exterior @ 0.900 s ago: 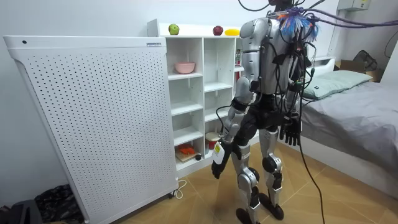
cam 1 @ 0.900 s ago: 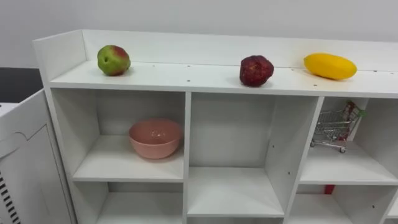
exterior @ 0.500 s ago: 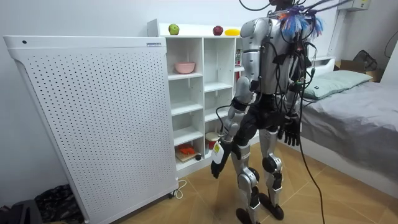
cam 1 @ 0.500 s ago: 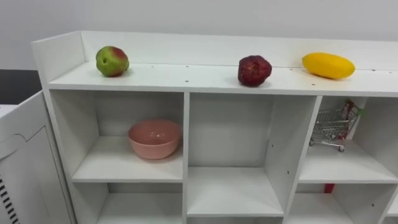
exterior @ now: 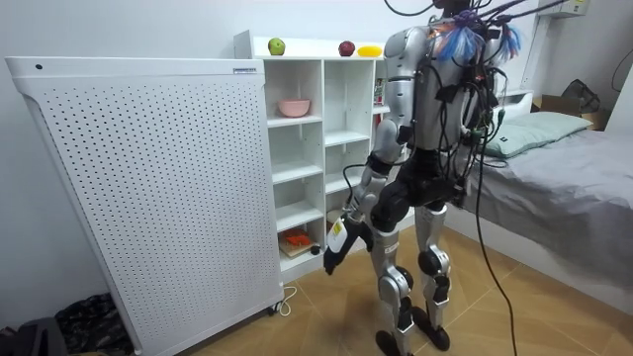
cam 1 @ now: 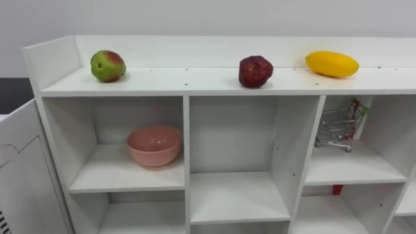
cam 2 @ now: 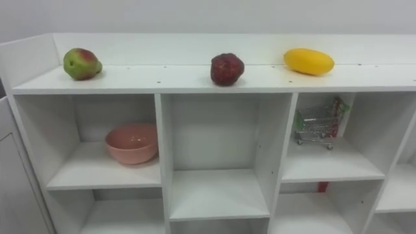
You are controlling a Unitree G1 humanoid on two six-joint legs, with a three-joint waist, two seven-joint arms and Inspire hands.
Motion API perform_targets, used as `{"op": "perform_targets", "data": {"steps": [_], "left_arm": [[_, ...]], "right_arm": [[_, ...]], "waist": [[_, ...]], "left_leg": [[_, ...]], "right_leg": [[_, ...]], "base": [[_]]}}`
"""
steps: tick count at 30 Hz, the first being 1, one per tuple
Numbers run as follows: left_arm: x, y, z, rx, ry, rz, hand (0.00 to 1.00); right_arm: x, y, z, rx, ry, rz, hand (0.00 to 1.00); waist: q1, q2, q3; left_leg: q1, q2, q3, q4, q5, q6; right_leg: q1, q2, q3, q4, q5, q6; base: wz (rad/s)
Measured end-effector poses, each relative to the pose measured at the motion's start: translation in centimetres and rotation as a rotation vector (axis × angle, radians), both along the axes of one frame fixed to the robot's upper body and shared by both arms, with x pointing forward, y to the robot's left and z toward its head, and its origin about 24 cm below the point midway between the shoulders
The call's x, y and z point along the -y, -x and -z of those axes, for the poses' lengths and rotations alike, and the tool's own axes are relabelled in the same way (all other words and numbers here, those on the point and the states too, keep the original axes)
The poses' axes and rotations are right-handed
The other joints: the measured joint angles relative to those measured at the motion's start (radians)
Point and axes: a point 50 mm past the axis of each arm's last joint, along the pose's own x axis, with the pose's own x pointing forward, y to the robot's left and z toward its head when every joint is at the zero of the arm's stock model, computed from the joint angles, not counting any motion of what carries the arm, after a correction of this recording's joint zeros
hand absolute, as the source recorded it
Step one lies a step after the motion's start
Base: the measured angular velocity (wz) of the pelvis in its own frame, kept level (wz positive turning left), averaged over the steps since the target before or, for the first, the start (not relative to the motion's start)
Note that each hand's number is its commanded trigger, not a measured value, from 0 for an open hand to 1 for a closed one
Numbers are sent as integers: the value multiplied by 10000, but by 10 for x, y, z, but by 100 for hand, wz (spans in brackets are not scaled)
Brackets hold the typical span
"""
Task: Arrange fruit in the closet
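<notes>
Three fruits lie on the top board of the white closet (cam 1: 188, 83). A green-red apple (cam 1: 108, 65) rests at the left, a dark red fruit (cam 1: 255, 71) in the middle and a yellow mango (cam 1: 331, 64) at the right. In the room view I stand facing the closet (exterior: 307, 148), about an arm's length off. My left hand (exterior: 334, 247) hangs low at knee height in front of the lower shelves, fingers relaxed and holding nothing.
A pink bowl (cam 1: 154, 145) sits in the upper left compartment and a small toy shopping cart (cam 1: 336, 129) in the upper right one. A tall white perforated panel (exterior: 148, 188) stands left of the closet. A bed (exterior: 574, 168) lies to my right.
My left arm has swung forward, bringing the hand closer to the lower shelves. The eye view has shifted slightly, which is the camera's own move; the fruits stay in place.
</notes>
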Motion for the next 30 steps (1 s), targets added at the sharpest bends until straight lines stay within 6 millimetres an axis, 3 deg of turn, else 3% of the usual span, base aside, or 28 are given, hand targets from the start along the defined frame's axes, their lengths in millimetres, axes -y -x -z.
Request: {"op": "perform_targets", "data": {"steps": [1, 3, 6, 9, 10, 12, 22, 30], "left_arm": [[0, -1, 0, 84, -52, 20, 0], [0, -9, -1, 515, -148, 169, 0], [1, -10, -2, 701, -221, 284, 0], [1, -8, -2, 713, -380, 310, 0], [1, -9, -2, 787, -466, 380, 0], [3, -8, -2, 813, -424, 464, 0], [5, -10, -1, 1028, -325, 734, 0], [6, -7, -1, 947, -213, 1019, 0]], "right_arm": [[0, -13, -7, 672, 127, -36, 0], [-4, -57, -42, 3112, 724, -628, 0], [-12, -92, -88, 5802, 1432, -1112, 0], [-20, -102, -108, 6759, 2052, -1495, 0], [-24, -106, -115, 7094, 2310, -1790, 0], [-29, -111, -127, 7655, 2612, -2080, 0], [-48, -133, -213, 11944, 3928, -2355, 0], [-50, -143, -238, 13172, 4528, -2058, 0]], "waist": [[3, -5, -4], [50, -74, -38], [43, -84, -48], [85, -80, -101], [91, -132, -72], [289, -161, -93], [560, -33, -97], [541, -81, -124]], "left_leg": [[3, 4, -4, -5, 0, 0], [-36, 20, 3, -22, 2, -4], [-159, 21, 14, 15, 44, -3], [-149, 36, 10, 40, 50, -4], [-156, 36, 9, 31, 49, -4], [-203, 34, 61, -18, 49, -3], [-262, 23, 147, 37, 52, 1], [-336, 34, 106, 156, 61, 2]], "right_leg": [[0, -1, -28, 3, 0, 0], [-122, 4, 4, 20, 0, -1], [-151, 9, 48, 3, 12, -19], [-165, 21, 61, 5, 12, -18], [-177, 19, 61, -7, 12, -18], [-284, 19, 67, 17, 13, -17], [-340, -8, 72, 14, 14, -16], [-294, -2, 18, 57, 46, -57]], "base": [[4], [5], [1], [1], [0], [-8], [-2], [0]]}}
